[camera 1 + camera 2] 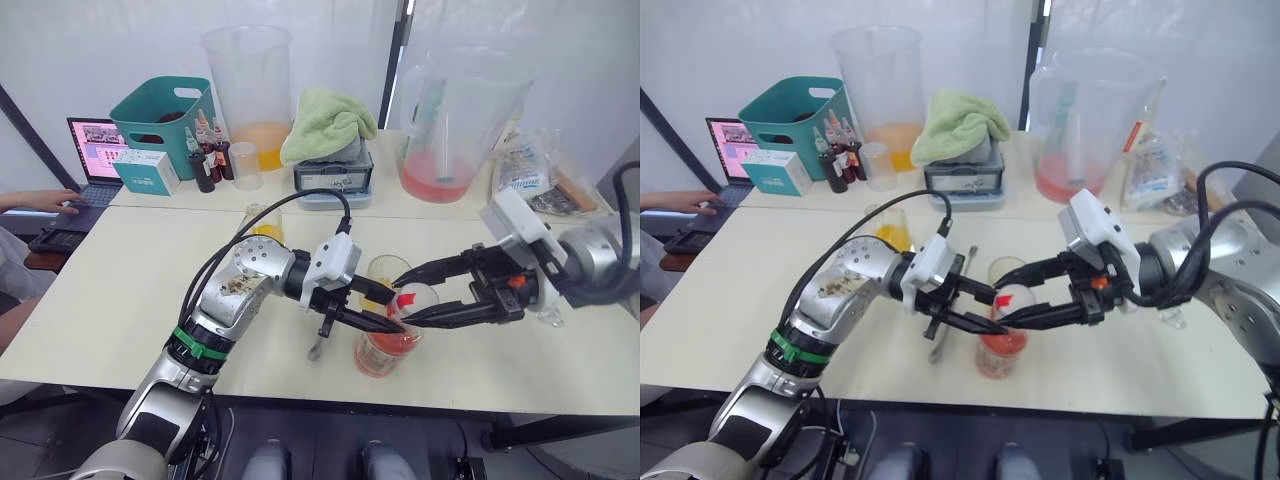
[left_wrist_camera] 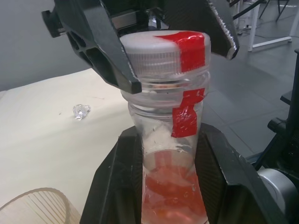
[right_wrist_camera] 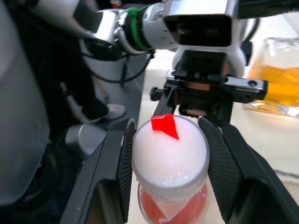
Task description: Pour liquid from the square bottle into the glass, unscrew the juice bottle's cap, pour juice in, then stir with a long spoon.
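The juice bottle [image 1: 385, 350], with pinkish-red liquid low inside, stands upright near the table's front edge. My left gripper [image 1: 380, 308] is shut on its neck from the left, and its black fingers [image 2: 117, 186] clamp both sides. My right gripper [image 3: 170, 154] comes in from the right and is shut on the white-and-red cap [image 1: 415, 298], one finger on each side. The glass [image 1: 385, 270] stands just behind the bottle. The square bottle [image 1: 262, 222], holding yellow liquid, stands further back to the left. The long spoon [image 1: 943, 330] lies on the table under my left wrist.
Two huge clear jugs [image 1: 250, 90] [image 1: 450, 120] stand on the back table, with a green basket [image 1: 160, 110], dark sauce bottles [image 1: 205, 160] and a towel-covered box [image 1: 330, 140]. A person's hand [image 1: 35, 200] rests at a laptop [image 1: 95, 150]. A small clear stopper [image 2: 81, 111] lies on the table.
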{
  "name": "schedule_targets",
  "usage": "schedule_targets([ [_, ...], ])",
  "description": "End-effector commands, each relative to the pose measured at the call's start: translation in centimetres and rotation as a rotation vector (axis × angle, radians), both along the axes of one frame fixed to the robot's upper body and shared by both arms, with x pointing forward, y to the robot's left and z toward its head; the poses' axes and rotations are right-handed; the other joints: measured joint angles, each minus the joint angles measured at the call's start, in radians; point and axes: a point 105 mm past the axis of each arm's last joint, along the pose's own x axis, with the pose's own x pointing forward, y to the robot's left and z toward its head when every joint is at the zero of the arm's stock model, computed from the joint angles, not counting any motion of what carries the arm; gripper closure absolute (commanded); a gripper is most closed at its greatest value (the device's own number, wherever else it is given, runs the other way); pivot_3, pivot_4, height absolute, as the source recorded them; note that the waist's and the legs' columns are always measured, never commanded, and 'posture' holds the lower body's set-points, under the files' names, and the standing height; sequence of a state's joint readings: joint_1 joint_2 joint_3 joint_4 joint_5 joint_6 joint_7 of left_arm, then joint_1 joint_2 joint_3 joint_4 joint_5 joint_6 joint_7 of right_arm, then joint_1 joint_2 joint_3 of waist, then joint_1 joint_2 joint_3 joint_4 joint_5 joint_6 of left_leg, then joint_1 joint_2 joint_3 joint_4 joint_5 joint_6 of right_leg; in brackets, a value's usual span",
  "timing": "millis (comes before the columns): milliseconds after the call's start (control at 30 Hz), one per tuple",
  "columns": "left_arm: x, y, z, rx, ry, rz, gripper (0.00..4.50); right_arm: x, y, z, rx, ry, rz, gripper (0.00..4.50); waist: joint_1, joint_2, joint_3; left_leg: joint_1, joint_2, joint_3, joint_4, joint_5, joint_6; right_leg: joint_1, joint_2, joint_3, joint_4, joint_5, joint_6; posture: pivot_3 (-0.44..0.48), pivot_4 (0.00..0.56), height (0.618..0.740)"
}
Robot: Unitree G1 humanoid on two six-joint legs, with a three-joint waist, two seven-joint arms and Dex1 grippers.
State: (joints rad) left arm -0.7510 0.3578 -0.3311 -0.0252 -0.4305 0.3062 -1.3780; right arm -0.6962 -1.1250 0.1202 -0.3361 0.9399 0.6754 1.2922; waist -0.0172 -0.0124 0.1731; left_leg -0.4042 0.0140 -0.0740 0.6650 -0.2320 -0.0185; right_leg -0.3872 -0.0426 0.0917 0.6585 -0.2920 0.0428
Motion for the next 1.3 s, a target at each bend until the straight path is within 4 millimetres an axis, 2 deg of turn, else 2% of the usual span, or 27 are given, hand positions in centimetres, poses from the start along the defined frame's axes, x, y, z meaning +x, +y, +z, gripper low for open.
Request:
schedule_targets([
  [33, -0.2, 0.3, 0.2, 0.007, -0.010, -0.005, 3.34, 1.4, -1.2, -0.3, -0.064, -0.025, -0.038, 2.82, 0.001, 0.000, 0.000, 0.000, 0.000, 0.000, 0.000, 0.000, 0.000, 0.000, 0.000, 0.000, 0.000, 0.000, 0.000, 0.000, 0.150, 0.740],
  [267, -0.3, 0.3, 0.2, 0.006, -0.011, -0.003, 3.34, 1.2, -0.9, 0.0, -0.044, -0.045, -0.036, 2.82, 0.003, 0.000, 0.000, 0.001, -0.001, -0.001, 0.000, 0.000, 0.000, 0.000, -0.001, 0.000, 0.004, 0.000, 0.000, 0.000, 0.150, 0.740],
  [500, -0.5, 0.4, 0.0, 0.028, -0.007, -0.013, 3.34, 0.1, -0.1, 4.1, 0.133, -0.067, -0.021, 2.82, 0.003, 0.000, 0.000, 0.000, -0.001, -0.001, 0.000, 0.000, 0.000, -0.001, -0.001, 0.000, 0.005, 0.000, 0.000, 0.000, 0.150, 0.740],
  [667, -0.7, 0.5, -0.1, 0.039, -0.001, -0.016, 3.34, -0.5, -0.1, 5.3, 0.181, -0.066, -0.030, 2.82, 0.003, 0.000, 0.000, -0.001, -0.001, -0.001, 0.000, 0.000, 0.000, -0.002, -0.001, 0.000, 0.006, 0.000, 0.000, 0.000, 0.150, 0.740],
  [900, -0.8, 0.6, -0.3, 0.055, 0.007, -0.022, 3.34, -0.5, -0.7, 6.0, 0.231, -0.059, -0.069, 2.82, 0.004, 0.000, 0.000, -0.001, -0.002, -0.002, 0.000, 0.000, 0.000, -0.002, -0.001, 0.000, 0.005, 0.000, 0.000, 0.000, 0.150, 0.740],
  [1300, -0.7, 1.0, -1.6, 0.131, 0.018, -0.022, 3.34, -0.5, -1.1, 4.8, 0.181, -0.074, -0.107, 2.82, 0.003, 0.000, 0.000, -0.001, -0.002, -0.002, 0.000, 0.000, 0.000, -0.002, -0.001, 0.000, 0.005, 0.000, 0.000, 0.000, 0.150, 0.740],
])
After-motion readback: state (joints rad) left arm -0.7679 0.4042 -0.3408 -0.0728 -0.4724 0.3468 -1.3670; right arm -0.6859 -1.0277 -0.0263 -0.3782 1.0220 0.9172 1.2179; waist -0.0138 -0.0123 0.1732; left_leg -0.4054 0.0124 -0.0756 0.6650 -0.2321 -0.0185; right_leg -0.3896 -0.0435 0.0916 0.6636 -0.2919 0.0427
